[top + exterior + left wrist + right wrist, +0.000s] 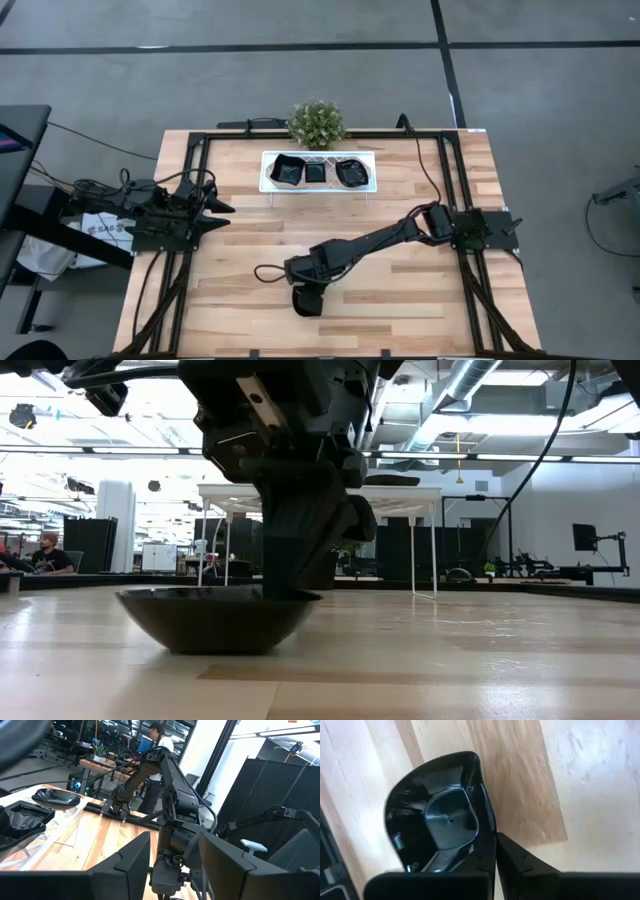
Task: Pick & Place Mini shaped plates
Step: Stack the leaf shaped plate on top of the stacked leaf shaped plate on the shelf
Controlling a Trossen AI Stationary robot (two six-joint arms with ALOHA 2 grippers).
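A glossy black mini shaped plate [306, 302] [437, 820] with a rounded rim sits on its underside on the wooden table, near the front middle. My right gripper [303, 288] [495, 837] comes down on it at a slant and is shut on its rim. Three more black plates [288, 171] [315, 172] [351, 173] lie in the white tray [268, 160] at the back. My left gripper [225, 210] [175, 840] waits open and level at the table's left side, holding nothing. My right gripper pinches the plate's rim [493, 832] between its two fingers, one finger [470, 862] inside the hollow and the other [520, 862] outside. The fingers slant down from above [290, 585]. The plate stands level with its bottom [215, 645] on the table.
A small green potted plant [317, 122] stands behind the tray at the far edge. Black frame rails [195, 190] run along both sides of the table, with cables by each arm base. A person [159, 735] is in the room beyond the table.
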